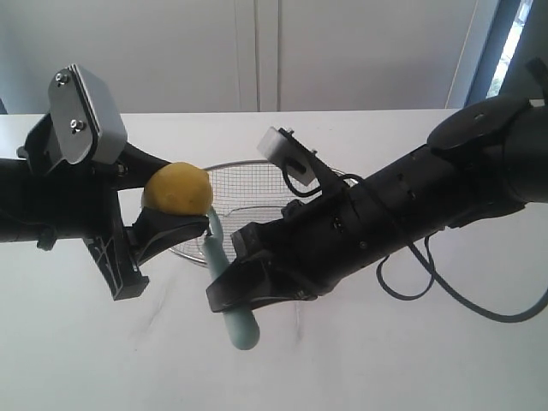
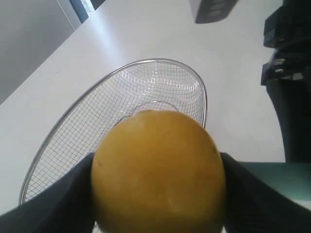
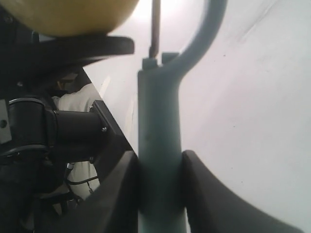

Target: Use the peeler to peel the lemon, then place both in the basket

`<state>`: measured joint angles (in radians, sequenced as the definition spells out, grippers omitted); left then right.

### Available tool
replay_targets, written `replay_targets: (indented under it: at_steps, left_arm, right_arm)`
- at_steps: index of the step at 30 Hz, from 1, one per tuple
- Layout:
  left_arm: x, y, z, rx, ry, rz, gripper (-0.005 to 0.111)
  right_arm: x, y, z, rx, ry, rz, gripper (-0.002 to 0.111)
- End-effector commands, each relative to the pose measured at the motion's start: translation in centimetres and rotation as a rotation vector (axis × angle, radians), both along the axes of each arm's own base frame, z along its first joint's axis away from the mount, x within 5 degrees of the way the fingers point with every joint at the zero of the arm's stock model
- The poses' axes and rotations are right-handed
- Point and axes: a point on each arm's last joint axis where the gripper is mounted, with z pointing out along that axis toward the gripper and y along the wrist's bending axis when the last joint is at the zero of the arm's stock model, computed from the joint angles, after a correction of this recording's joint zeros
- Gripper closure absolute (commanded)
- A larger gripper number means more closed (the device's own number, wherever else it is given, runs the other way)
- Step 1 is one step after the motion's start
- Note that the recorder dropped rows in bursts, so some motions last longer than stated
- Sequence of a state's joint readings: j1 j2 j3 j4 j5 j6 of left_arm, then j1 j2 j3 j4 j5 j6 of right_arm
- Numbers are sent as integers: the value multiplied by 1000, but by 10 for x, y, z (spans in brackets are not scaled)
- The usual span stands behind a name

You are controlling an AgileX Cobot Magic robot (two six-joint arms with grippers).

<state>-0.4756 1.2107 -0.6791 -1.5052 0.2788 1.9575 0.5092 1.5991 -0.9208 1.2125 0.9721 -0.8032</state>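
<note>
Low in the middle of the frame, the right gripper [image 1: 233,267] is closed tight on the peeler [image 1: 241,329]. The blade end points up, right by the lemon [image 1: 177,190], ready to scrape. The lemon is left of middle, squeezed in the left gripper [image 1: 175,207]. It is held up off the table [image 1: 385,368] so the blade can reach it. Its skin looks whole. Behind them the basket [image 1: 257,181] waits, with nothing seen inside.
</note>
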Motion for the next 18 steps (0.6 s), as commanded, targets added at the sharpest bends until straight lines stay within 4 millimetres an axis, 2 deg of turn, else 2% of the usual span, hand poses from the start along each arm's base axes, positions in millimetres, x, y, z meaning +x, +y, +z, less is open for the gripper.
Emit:
replay_targets:
  at_steps: [1,11,18]
  left_arm:
    - [-2,-3,6,33,-118,-77,107]
    - [-2,-3,6,32,-118,-79,107]
    - [-2,-3,6,32,-118,-79,107]
  right_arm:
    - [3,-3,-1,-5,-6,-21,108]
    - [9,-16,6,9,-17,-61,108]
    - [7,-31,31,48,-86,-97,108]
